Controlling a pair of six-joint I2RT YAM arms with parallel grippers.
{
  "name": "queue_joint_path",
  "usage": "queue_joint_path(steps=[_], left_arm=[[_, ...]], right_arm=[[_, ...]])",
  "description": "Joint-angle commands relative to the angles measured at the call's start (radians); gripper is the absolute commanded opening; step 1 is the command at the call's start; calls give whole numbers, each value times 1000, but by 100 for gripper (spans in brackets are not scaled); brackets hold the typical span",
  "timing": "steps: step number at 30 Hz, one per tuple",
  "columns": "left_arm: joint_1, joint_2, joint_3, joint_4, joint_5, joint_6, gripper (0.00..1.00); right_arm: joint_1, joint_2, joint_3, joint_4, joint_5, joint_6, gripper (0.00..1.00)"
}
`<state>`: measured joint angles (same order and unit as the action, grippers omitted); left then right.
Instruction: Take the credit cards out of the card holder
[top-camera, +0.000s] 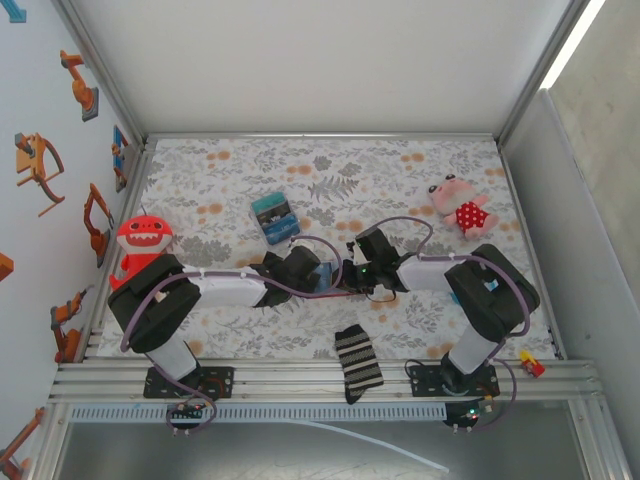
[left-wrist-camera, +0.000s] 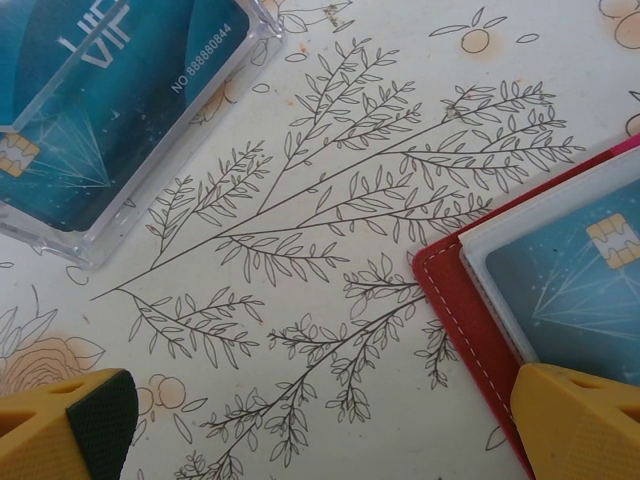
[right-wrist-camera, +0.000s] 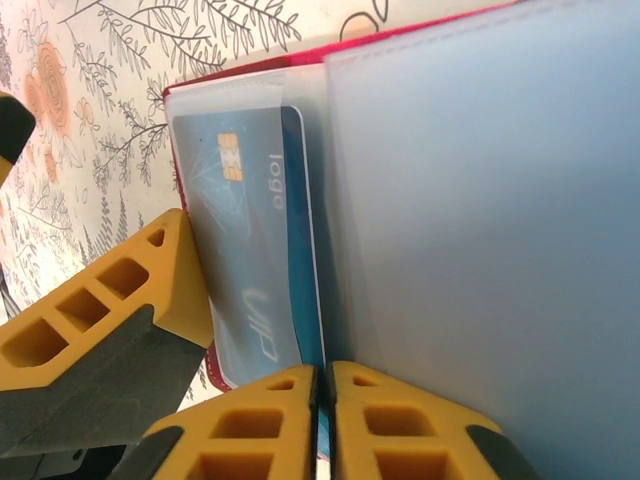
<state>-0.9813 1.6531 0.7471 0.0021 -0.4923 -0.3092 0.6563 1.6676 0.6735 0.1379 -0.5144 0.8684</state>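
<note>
The dark-red card holder (left-wrist-camera: 470, 320) lies open on the floral cloth, its clear pockets showing. A teal credit card (left-wrist-camera: 575, 280) with a gold chip sits in one pocket. In the right wrist view the same teal card (right-wrist-camera: 255, 250) lies in its sleeve beside a raised translucent pocket page (right-wrist-camera: 480, 200). My right gripper (right-wrist-camera: 324, 420) is slightly open at the thin teal edge of that card at the holder's near side. My left gripper (left-wrist-camera: 320, 440) is wide open; one yellow finger (left-wrist-camera: 580, 420) rests over the holder's red cover. In the top view both grippers (top-camera: 322, 275) (top-camera: 353, 272) meet mid-table, hiding the holder.
A clear plastic box (left-wrist-camera: 100, 110) holding a teal VIP card lies beyond the left gripper; from above it is the striped box (top-camera: 273, 217). A red shark plush (top-camera: 143, 238) sits at left, a pink plush (top-camera: 460, 207) at back right, a striped sock (top-camera: 358, 362) at the front edge.
</note>
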Motion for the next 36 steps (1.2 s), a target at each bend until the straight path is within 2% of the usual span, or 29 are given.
queue_joint_path(steps=[1,9,13,18,27,36], left_arm=[[-14,28,10,-54,37,19,97],[-16,28,14,-58,34,23,97],[-15,29,16,-60,39,23,97],[-15,23,16,-60,50,27,97],[-16,14,23,-85,36,24,97],[-14,40,49,-124,19,24,97]], right_arm=[[6,24,-6,74,-45,5,7],[6,9,-9,96,-53,4,8],[5,-3,-24,151,-90,9,14],[5,-19,-41,202,-104,10,14],[-6,-4,-54,192,-76,17,5],[-38,-62,-72,98,-35,-27,4]])
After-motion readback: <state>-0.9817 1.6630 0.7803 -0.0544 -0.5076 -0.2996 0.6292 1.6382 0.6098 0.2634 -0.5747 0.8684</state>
